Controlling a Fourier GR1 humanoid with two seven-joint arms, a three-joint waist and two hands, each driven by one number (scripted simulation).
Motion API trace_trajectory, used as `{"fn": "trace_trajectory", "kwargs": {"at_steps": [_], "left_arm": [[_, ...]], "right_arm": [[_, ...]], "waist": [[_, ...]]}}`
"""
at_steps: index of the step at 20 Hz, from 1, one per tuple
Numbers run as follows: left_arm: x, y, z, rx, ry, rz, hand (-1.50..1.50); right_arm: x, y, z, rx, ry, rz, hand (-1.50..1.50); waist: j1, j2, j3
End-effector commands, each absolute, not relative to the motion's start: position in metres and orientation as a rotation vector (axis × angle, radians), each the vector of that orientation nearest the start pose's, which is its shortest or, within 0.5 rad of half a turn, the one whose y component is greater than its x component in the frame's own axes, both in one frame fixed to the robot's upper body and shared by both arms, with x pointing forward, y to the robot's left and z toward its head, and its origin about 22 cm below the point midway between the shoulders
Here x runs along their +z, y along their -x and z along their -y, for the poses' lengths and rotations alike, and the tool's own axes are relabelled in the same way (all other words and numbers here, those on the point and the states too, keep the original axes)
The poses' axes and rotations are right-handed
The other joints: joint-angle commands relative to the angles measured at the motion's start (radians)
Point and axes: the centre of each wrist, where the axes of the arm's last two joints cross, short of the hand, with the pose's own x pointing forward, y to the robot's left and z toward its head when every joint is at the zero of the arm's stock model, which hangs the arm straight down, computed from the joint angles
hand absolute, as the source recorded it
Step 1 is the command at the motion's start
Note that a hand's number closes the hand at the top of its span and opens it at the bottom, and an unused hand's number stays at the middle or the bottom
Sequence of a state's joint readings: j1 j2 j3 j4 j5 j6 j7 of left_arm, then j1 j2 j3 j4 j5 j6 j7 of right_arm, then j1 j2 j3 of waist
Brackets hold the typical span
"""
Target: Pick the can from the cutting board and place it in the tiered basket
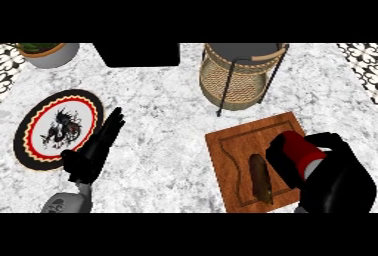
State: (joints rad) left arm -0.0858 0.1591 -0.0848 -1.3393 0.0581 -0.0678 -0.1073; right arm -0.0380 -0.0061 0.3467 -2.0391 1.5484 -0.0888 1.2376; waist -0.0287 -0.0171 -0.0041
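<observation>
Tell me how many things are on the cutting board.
2: a red can at the board's right side, held by the right hand, and a brown oblong item lying beside it, nearer the middle.

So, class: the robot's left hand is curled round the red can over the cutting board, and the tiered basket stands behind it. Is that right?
Not quite: the right hand is curled round the red can over the cutting board, as the head view shows. The tiered basket does stand behind it.
</observation>
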Motion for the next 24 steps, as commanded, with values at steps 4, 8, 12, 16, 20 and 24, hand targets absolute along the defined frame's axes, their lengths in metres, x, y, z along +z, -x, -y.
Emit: {"fn": "trace_trajectory", "kwargs": {"at_steps": [4,8,12,16,20,24], "left_arm": [[-0.022,-0.269,-0.235,-0.243,0.083,1.521,0.00],[-0.016,-0.270,-0.237,-0.252,0.100,1.526,0.00],[-0.016,-0.274,-0.224,-0.255,0.124,1.532,0.00],[-0.012,-0.273,-0.219,-0.270,0.111,1.524,0.00],[-0.012,-0.277,-0.229,-0.279,0.092,1.550,0.00],[-0.016,-0.281,-0.228,-0.267,0.094,1.535,0.00]], "right_arm": [[0.172,-0.211,0.134,-0.146,1.465,0.960,1.50],[0.204,-0.229,0.138,-0.231,1.468,1.002,1.50],[0.226,-0.261,0.140,-0.238,1.453,0.957,1.50],[0.258,-0.293,0.138,-0.281,1.421,0.953,1.50],[0.279,-0.330,0.135,-0.244,1.404,0.912,1.50],[0.271,-0.374,0.145,-0.212,1.323,0.911,1.50]], "waist": [[0.040,0.016,0.001],[0.058,0.016,0.001],[0.068,0.021,0.001],[0.082,0.020,0.002],[0.081,0.024,0.002],[0.079,0.034,0.003]]}}
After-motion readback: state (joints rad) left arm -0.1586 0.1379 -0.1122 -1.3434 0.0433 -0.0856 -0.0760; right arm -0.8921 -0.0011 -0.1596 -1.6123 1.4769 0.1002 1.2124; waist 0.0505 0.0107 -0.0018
